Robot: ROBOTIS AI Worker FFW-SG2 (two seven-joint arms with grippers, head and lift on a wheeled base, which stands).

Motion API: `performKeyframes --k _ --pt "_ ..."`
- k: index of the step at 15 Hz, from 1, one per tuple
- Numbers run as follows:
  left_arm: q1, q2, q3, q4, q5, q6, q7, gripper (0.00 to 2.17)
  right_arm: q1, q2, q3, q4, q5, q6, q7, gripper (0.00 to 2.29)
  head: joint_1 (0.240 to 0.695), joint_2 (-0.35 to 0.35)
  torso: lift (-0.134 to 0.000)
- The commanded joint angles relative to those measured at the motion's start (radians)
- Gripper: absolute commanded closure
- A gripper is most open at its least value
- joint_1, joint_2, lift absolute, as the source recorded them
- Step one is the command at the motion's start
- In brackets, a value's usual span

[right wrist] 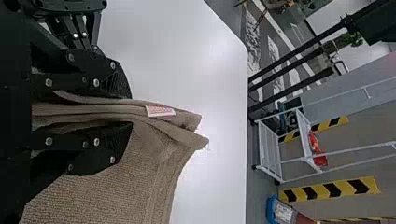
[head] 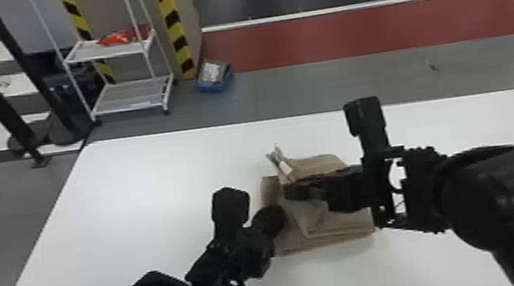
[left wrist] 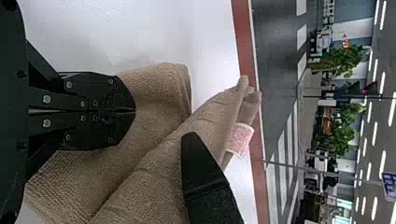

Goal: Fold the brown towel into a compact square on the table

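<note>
Right of head-view centre, the right end effector (right wrist: 131,110) gripped the brown towel (head: 341,229); the left end effector (left wrist: 134,110), closed, was nearer its left edge.

Brown towel (head: 337,231) (tag (right wrist: 160,111) pink-and-white), white table (head: 135,192), black fingers (head: 299,191), yellow-and-black striped edging (head: 173,22).

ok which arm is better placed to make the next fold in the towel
Right, I'd say: the right tool grips a layered edge of the brown towel near its label, so it could probably carry the fold. The left tool is shut and empty over the towel.
</note>
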Motion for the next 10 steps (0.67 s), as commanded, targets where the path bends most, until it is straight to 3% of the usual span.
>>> performKeyframes --k 1,3,7,8,9,10 --pt "0.000 0.000 0.002 0.007 0.001 -0.006 0.000 1.71 0.018 0.000 -0.004 -0.006 -0.010 -0.021 0.000 0.01 0.695 0.101 -0.125" --pt "0.000 0.000 0.000 0.013 0.001 -0.012 0.000 1.71 0.060 -0.003 -0.013 -0.032 -0.016 -0.104 0.002 0.02 0.695 0.103 -0.125" --pt "0.000 -0.001 0.000 0.014 0.001 -0.024 0.000 1.71 0.164 -0.012 -0.088 -0.157 -0.018 -0.107 0.002 0.03 0.695 0.095 -0.125" --pt "0.000 -0.001 0.000 0.014 0.001 -0.027 0.002 1.71 0.195 -0.029 -0.106 -0.193 -0.018 -0.104 0.003 0.16 0.695 0.089 -0.125" --pt "0.002 -0.001 0.000 0.013 0.003 -0.027 0.002 1.71 0.222 -0.052 -0.123 -0.231 -0.016 -0.098 0.008 0.45 0.695 0.080 -0.125" --pt "0.002 -0.001 0.000 0.013 0.003 -0.030 0.003 1.71 0.261 -0.075 -0.145 -0.268 -0.015 -0.092 0.026 1.07 0.695 0.072 -0.125"
